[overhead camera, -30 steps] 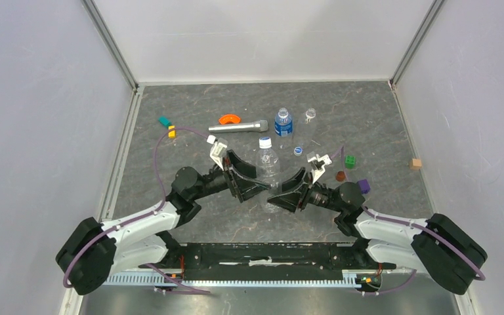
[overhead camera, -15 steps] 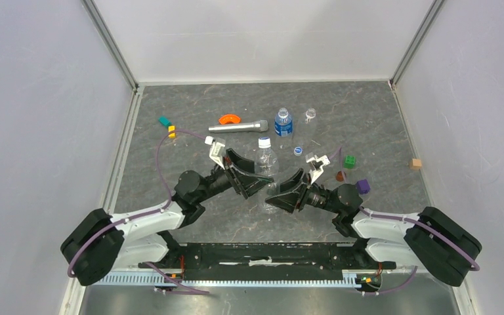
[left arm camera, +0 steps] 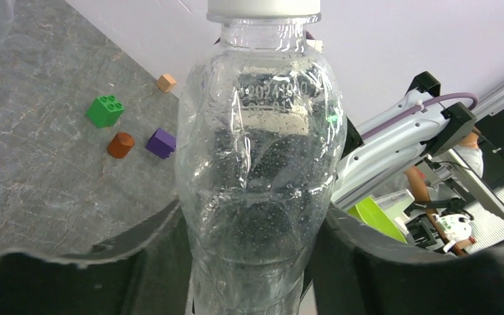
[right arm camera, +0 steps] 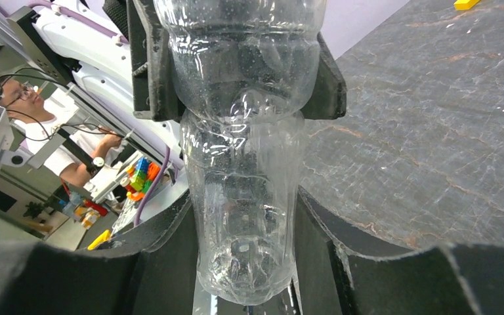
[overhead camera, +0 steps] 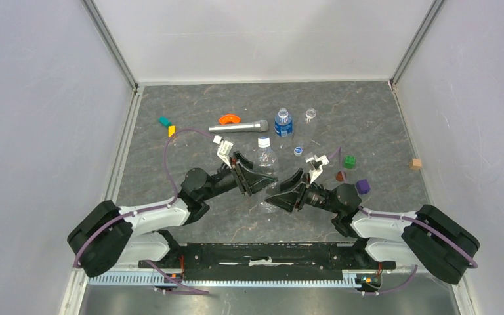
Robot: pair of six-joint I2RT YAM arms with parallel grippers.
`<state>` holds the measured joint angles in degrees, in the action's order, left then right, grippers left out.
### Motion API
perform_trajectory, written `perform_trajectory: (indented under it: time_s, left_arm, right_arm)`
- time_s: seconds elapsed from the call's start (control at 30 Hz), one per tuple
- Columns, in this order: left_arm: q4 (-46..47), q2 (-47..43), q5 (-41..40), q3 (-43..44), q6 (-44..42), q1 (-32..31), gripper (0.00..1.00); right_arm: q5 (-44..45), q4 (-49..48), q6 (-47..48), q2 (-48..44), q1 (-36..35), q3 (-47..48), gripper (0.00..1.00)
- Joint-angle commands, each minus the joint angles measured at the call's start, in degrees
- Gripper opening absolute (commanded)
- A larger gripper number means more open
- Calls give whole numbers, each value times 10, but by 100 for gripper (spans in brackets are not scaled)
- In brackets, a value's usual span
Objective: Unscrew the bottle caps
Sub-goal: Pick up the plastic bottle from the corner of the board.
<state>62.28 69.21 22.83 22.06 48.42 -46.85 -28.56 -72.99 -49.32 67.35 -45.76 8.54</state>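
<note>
A clear unlabelled bottle is held above mid-table, its white-rimmed blue cap screwed on. My left gripper is shut on its upper body; in the left wrist view both black fingers press the bottle below the cap. My right gripper is shut on the lower body, with its base between the jaws. Farther back stand a blue-labelled bottle, uncapped, and an open clear bottle. A loose cap lies between them.
A silver cylinder and an orange curved piece lie at the back. A green brick, brown cylinder and purple cube sit right of my right gripper. A wooden cube is far right; teal and yellow blocks far left.
My left gripper's jaws, spread wide a moment ago, have closed onto the bottle's upper body. The right gripper has kept its hold low on the bottle.
</note>
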Motion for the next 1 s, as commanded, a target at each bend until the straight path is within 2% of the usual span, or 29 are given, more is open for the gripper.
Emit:
perform_trajectory:
  time_s: [0.0,0.13,0.23,0.3,0.43,0.63,0.77,0.87,0.97]
  left_arm:
    - [36,-3,-5,11,8,-3,49]
    - [6,-10,1,19,-5,-3,36]
    - [-30,-19,-1,22,-24,-2,33]
    - [-83,-31,-1,31,-51,-3,30]
    - [-210,-63,-4,49,-114,-3,21]
    - [-395,-126,-68,69,-213,-3,15]
    - [-532,-146,-94,98,-301,-3,14]
    - [-616,-135,-71,126,-363,-3,14]
    - [-684,-112,-24,152,-403,-2,15]
  right_arm:
    - [-2,-41,2,2,-5,0,42]
    - [-2,-42,2,4,-5,-1,46]
    - [-6,-39,3,4,-4,-3,58]
    - [-3,-25,11,-3,-4,-7,66]
    - [17,31,37,-31,-4,-13,74]
    - [45,173,100,-84,-3,-5,76]
    - [125,293,135,-155,0,-4,77]
    - [181,385,153,-205,6,16,78]
    - [185,447,171,-236,12,56,77]
